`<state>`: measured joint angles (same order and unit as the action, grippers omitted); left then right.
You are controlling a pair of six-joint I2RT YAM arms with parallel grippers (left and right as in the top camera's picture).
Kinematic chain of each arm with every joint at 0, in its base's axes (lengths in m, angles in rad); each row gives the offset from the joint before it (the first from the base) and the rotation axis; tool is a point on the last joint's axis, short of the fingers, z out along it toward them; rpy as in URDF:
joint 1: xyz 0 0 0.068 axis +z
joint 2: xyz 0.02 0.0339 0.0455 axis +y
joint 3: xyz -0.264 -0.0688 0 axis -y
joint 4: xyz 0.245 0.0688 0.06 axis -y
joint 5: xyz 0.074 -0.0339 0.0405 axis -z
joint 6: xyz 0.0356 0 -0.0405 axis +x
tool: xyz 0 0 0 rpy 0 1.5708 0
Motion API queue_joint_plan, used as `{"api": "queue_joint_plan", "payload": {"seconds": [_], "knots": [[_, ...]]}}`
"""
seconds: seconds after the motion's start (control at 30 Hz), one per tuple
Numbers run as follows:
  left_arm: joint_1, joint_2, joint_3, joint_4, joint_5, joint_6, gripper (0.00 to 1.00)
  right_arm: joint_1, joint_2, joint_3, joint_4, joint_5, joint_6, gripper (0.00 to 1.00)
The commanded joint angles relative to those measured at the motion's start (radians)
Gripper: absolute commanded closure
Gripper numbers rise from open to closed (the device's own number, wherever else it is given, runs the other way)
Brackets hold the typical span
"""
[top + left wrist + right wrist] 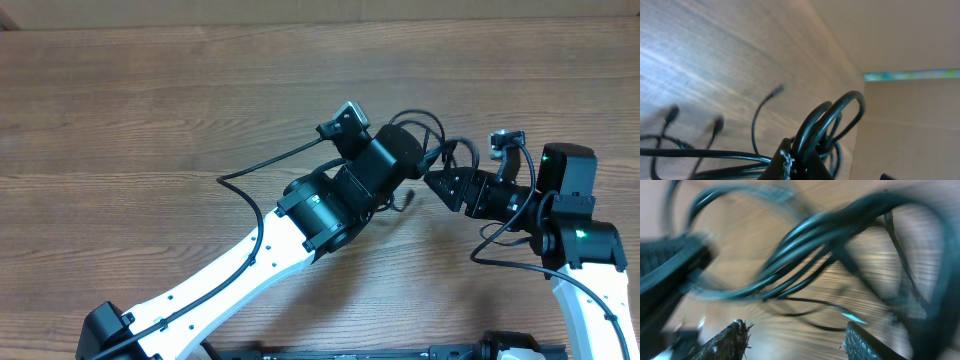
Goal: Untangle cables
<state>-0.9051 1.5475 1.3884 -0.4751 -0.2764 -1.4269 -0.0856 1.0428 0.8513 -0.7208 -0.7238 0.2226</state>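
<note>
The cables (432,140) are a bundle of thin black cords at the table's middle right, mostly hidden under the two arms. My left gripper (799,161) is shut on a bunch of looped cords (825,120), lifted off the wood; loose plug ends (671,114) trail to the left. My right gripper (795,337) stands open just right of the bundle, nothing between its fingers (730,340). Blurred cable loops (805,245) hang in front of it, with a teal-tipped plug (852,317) behind. Overhead, the right gripper (432,183) points left toward the left gripper.
The wooden table (150,100) stretches left and back. The left arm's own thicker black wire (255,205) loops out over the wood. A cardboard wall (900,35) stands beyond the table's far edge.
</note>
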Motion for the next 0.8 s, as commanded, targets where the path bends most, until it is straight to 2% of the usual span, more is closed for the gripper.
{"api": "queue_joint_plan", "payload": {"seconds": [0.0, 0.1, 0.27, 0.37, 0.5, 0.67, 0.77], "knots": [[0.001, -0.006, 0.015, -0.008, 0.072, -0.022, 0.96, -0.006, -0.001, 0.006, -0.025, 0.282, 0.095, 0.37], [0.002, -0.009, 0.015, 0.002, 0.111, -0.021, 0.96, -0.006, -0.001, 0.006, -0.053, 0.391, 0.146, 0.32], [0.002, -0.011, 0.015, 0.014, 0.1, -0.005, 0.96, -0.006, -0.001, 0.006, -0.052, 0.343, 0.144, 0.32], [0.002, -0.011, 0.015, 0.013, 0.072, 0.064, 0.96, -0.006, -0.001, 0.007, -0.048, 0.299, 0.144, 0.32], [0.002, -0.011, 0.015, 0.008, 0.059, 0.204, 0.96, -0.006, -0.001, 0.007, -0.026, 0.232, 0.144, 0.32], [0.002, -0.011, 0.015, 0.007, 0.062, 0.478, 0.96, -0.006, -0.003, 0.009, -0.006, 0.126, 0.144, 0.32], [0.0, -0.011, 0.015, 0.004, 0.09, 0.6, 0.96, -0.006, -0.01, 0.009, 0.003, 0.078, 0.144, 0.32]]}}
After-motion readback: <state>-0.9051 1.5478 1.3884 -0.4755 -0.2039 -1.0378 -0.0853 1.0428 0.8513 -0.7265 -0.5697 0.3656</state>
